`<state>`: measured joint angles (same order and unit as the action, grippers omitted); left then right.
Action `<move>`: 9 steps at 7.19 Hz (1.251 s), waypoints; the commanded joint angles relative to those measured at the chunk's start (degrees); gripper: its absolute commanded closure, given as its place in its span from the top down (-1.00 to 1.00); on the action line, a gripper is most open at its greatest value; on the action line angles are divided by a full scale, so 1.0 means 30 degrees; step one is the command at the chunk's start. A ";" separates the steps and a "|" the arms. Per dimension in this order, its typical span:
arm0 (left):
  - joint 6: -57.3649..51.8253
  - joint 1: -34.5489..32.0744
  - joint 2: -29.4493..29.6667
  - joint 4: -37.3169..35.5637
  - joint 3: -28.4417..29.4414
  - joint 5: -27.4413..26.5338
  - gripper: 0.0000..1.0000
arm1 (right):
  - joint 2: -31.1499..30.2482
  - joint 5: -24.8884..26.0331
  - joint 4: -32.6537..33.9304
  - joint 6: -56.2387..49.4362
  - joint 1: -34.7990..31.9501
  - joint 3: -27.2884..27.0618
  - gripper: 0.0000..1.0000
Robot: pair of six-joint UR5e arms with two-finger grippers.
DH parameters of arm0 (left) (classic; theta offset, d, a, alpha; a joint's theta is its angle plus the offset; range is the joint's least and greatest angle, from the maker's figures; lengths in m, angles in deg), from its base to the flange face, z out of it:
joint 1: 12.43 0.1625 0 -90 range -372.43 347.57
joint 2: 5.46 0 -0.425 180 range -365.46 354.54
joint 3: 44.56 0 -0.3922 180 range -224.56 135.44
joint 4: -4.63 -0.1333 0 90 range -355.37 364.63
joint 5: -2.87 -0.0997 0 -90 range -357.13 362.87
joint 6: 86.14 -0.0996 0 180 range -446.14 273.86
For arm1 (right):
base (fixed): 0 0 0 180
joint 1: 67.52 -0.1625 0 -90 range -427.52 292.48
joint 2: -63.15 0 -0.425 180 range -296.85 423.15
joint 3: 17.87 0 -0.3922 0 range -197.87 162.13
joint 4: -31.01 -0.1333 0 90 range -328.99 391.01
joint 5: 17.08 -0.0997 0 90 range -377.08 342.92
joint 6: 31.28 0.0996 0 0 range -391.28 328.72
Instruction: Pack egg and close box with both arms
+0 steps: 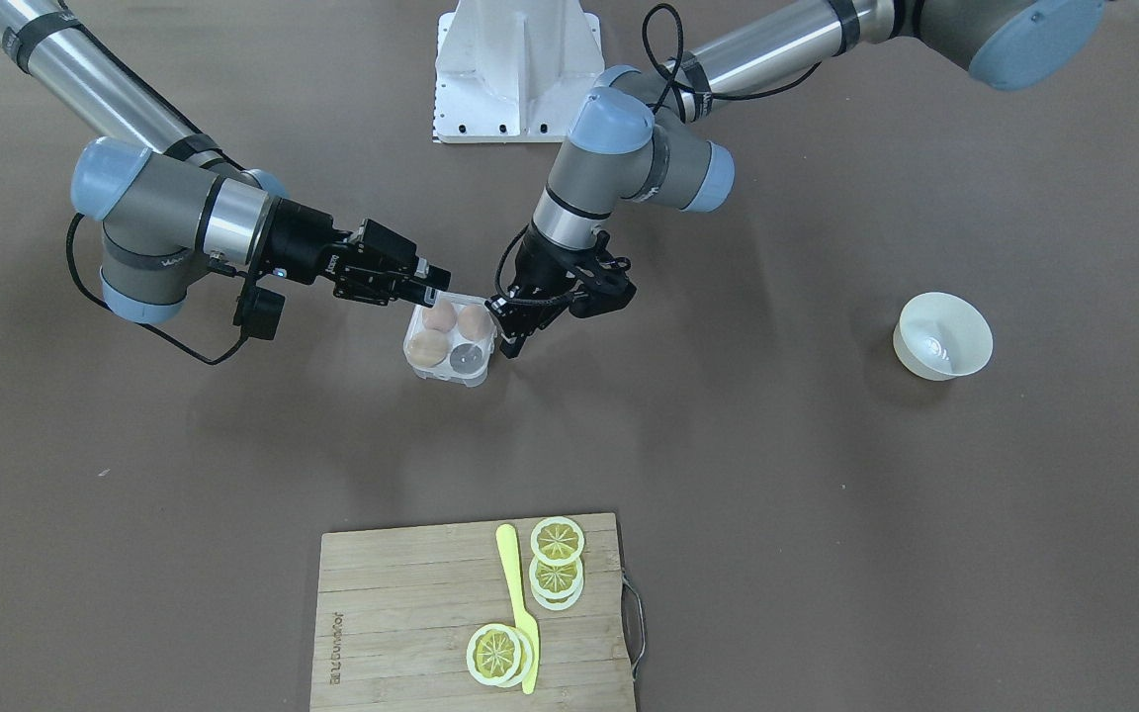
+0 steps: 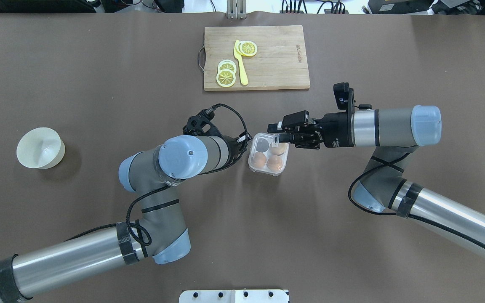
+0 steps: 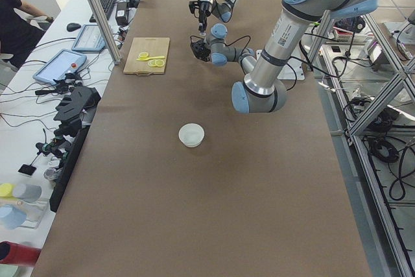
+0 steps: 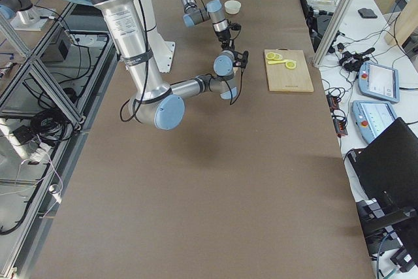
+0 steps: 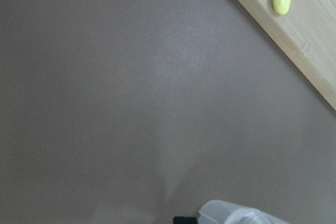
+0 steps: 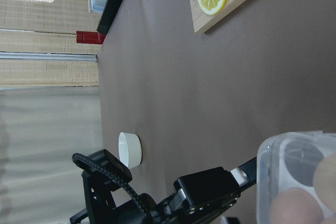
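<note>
You are working in a robotics lab. The left arm (image 2: pixel 78 252) and right arm (image 2: pixel 457 221) reach in from either side of a white base plate (image 1: pixel 518 69) at the robot-side edge of a long, brown-covered table (image 3: pixel 194 212). Aluminium framing (image 3: pixel 382 63) stands behind that edge. Along your own edge lie teach pendants (image 4: pixel 377 80), a keyboard (image 3: pixel 107 4) and loose cables (image 3: pixel 39 89).

clear box (image 2: pixel 262 146), reddish-brown egg (image 2: pixel 260 159), off-white bowl (image 2: pixel 40 148), yellow lemon slices (image 2: pixel 226 77), brown table (image 2: pixel 99 84)

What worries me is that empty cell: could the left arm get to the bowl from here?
Probably yes. The bowl sits on the left arm's own side, with only bare table between; its gripper would just have to leave the box.
</note>
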<state>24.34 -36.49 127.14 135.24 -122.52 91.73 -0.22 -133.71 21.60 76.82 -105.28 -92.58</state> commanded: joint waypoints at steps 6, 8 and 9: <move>-0.0263 -0.0237 -0.0136 0.0263 -0.0204 0.0176 -1.00 | -0.0029 -0.0029 -0.0029 0.0116 -0.0009 -0.0204 0.10; -0.0322 -0.1024 -0.1827 0.0176 -0.1955 0.2415 -1.00 | -0.0320 -0.0263 0.0000 0.0030 -0.0417 -0.0293 0.11; -0.0322 -0.1494 -0.2213 0.0030 -0.2543 0.2954 -1.00 | -0.0467 -0.0264 0.0116 0.0029 -0.0594 -0.0293 0.17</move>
<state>23.42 -39.32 122.42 135.71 -127.81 97.69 -1.09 -134.35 21.66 76.97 -106.37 -93.40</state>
